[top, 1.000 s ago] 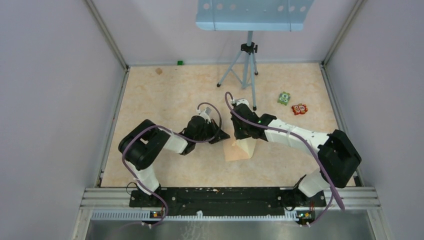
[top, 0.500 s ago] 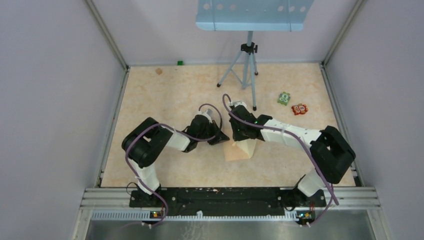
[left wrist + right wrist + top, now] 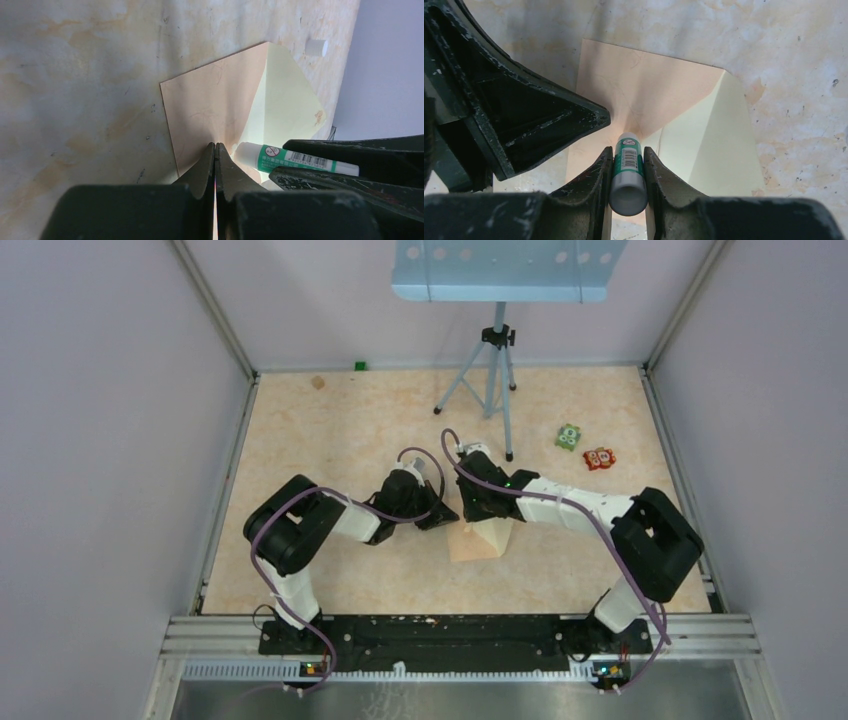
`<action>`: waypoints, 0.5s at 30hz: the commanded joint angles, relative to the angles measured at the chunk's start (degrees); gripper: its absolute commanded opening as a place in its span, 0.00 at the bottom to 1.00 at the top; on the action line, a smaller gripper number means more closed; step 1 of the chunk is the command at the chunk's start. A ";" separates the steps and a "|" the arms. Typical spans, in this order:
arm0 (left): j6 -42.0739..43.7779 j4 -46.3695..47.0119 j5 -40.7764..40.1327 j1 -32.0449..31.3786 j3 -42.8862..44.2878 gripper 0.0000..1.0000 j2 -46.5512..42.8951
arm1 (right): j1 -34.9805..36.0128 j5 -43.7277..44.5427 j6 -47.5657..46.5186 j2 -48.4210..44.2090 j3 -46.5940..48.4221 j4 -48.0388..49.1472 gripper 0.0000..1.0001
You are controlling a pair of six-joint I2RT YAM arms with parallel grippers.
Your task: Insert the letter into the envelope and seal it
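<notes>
1. Seen from above, a marbled beige table (image 3: 320, 440) sits between pale walls. The two black and white arms reach in from the near edge and meet close together at its middle. The left gripper (image 3: 447, 512) and the right gripper (image 3: 468, 510) almost touch, both at the far edge of the envelope (image 3: 465, 545). The envelope lies flat near the table's centre. The letter (image 3: 497, 533), a paler sheet, lies against the envelope's right part. A tripod (image 3: 497, 370) stands farther back. A green toy (image 3: 568, 437) and a red toy (image 3: 599, 458) lie close together to the right.

2. In the left wrist camera, the left gripper's two dark fingers are pressed tight together with no gap. Their tips rest on the tan envelope. I cannot tell whether any paper is caught between them. The cream letter shows a fold crease and fans out from the envelope's right side. I cannot tell whether it is tucked inside or only laid over. Just right of the fingertips is a glue stick (image 3: 295, 159), white with a green label. A small white cylinder (image 3: 315, 47) lies on the bare table beyond the letter.

3. In the right wrist camera, the right gripper is clenched around the glue stick. The stick's tip points at the envelope, close to where tan paper meets cream. The left gripper's black fingers reach in from the left, and their point is just beside the tip.
</notes>
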 commanded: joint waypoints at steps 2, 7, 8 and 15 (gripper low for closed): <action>1.35 -4.27 -3.92 0.05 -0.02 0.00 0.25 | -0.47 2.05 -0.31 1.63 2.53 0.67 0.00; 1.26 -4.27 -4.11 0.07 0.07 0.00 0.19 | -0.42 2.75 -0.62 1.69 2.71 0.76 0.00; 1.26 -4.27 -4.06 0.07 0.05 0.00 0.19 | -0.41 2.90 -0.73 1.81 2.74 0.96 0.00; 1.17 -4.18 -4.07 0.09 -0.06 0.00 0.05 | -0.45 3.05 -1.28 2.73 3.20 1.42 0.00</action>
